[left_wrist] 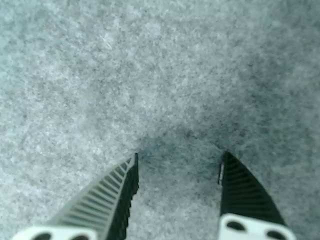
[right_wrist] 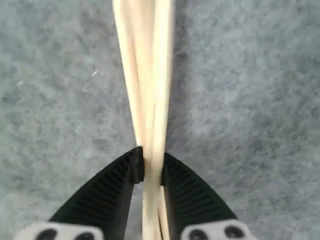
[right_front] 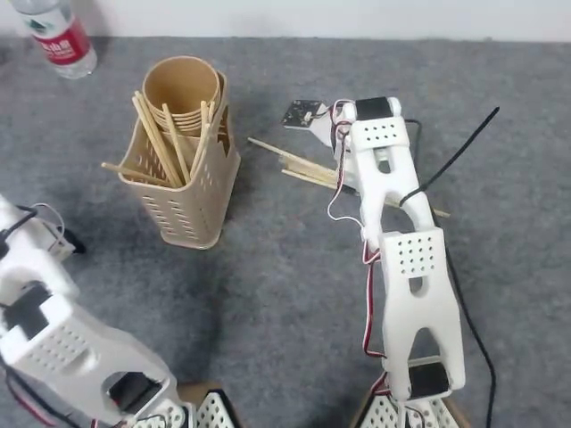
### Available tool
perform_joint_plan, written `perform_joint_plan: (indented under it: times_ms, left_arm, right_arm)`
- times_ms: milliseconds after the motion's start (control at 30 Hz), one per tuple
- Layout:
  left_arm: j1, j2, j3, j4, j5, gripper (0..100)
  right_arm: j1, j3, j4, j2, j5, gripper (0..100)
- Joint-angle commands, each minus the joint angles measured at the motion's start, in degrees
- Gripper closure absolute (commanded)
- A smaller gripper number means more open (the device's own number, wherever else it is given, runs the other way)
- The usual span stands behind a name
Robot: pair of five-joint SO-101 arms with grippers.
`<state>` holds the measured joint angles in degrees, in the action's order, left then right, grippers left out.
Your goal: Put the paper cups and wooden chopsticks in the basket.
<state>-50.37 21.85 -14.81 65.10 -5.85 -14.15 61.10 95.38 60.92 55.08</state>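
A tan slotted basket (right_front: 189,201) stands on the grey mat left of centre, holding stacked paper cups (right_front: 182,89) and several wooden chopsticks (right_front: 159,141). More wooden chopsticks (right_front: 294,164) lie in a bundle right of the basket, passing under the right arm. In the right wrist view my right gripper (right_wrist: 150,167) is shut on that chopstick bundle (right_wrist: 145,75), its black fingers (right_wrist: 122,172) pinching the sticks over the mat. My left gripper (left_wrist: 177,167) hangs open above bare mat with nothing between its fingers (left_wrist: 122,182); that arm sits at the lower left of the high view.
A plastic water bottle (right_front: 57,36) stands at the far left corner. A black cable (right_front: 455,159) trails to the right of the right arm. Open grey mat stretches between the basket and the arm bases.
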Motion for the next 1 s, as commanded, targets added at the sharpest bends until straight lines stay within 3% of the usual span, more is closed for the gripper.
perform_joint_plan:
  times_ms: [0,533,700,967]
  left_arm:
    - [0.9,0.4,-0.9,0.0,0.0,73]
    - [0.8,0.6,-0.9,0.0,0.0,73]
    - [0.8,0.6,-0.9,0.0,0.0,73]
    - [0.8,0.6,-0.9,0.0,0.0,73]
  right_arm:
    - [1.1,1.2,2.9,-6.6,0.6,99.1]
    - [2.1,1.0,7.3,-24.9,0.2,99.1]
    - [1.8,0.8,7.3,-34.4,-5.4,99.1]
    - [-5.6,0.8,7.1,-50.2,-11.5,99.1]
